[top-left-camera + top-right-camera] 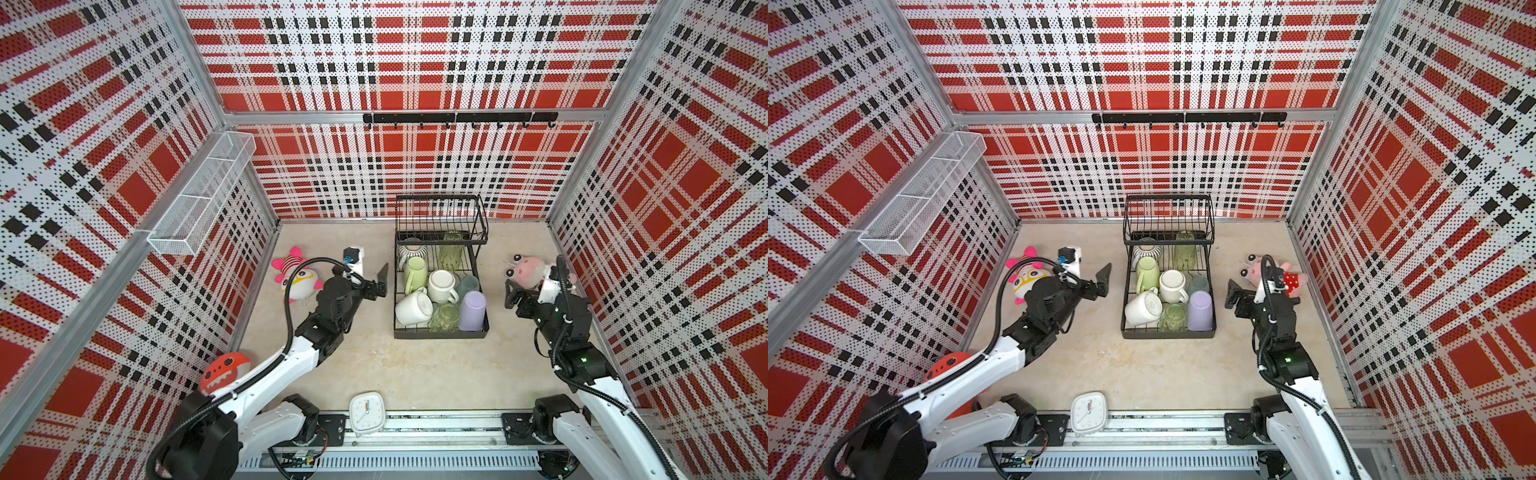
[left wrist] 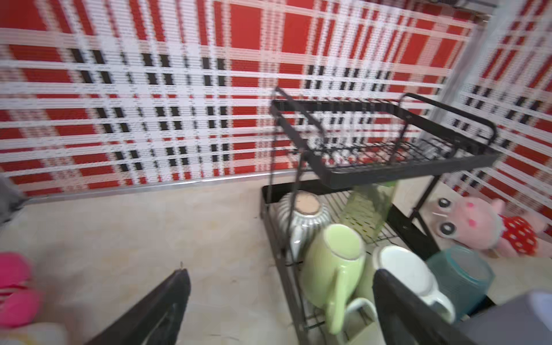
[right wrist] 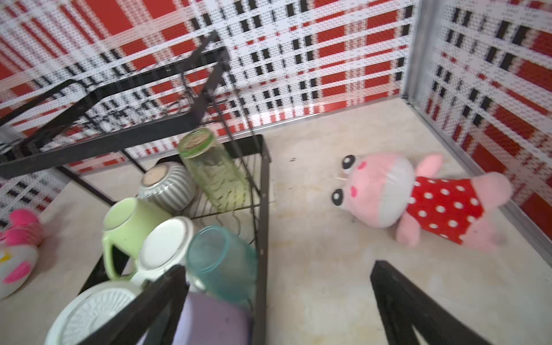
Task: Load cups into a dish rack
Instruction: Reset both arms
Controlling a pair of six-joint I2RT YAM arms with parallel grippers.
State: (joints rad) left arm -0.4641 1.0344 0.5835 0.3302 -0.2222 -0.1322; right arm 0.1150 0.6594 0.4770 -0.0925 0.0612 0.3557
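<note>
Both top views show the left gripper (image 1: 379, 282) beside the black wire two-tier dish rack (image 1: 440, 333), jaws wide and empty; eight ceramic, glass and plastic cups (image 1: 442, 286) crowd its lower tier, mostly mouth-down, presumably to drain; the right gripper (image 1: 510, 292) gapes empty.

Red plaid perforated walls (image 1: 415, 62); beige floor (image 1: 415, 365); black hook rail (image 1: 457, 118) on back.

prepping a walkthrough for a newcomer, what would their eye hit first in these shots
The loud red, white and black plaid walls enclose everything. On the table near the back wall stands the black dish rack, its lower tier crowded with cups. The left gripper and right gripper hang open and empty on either side of it.
</note>
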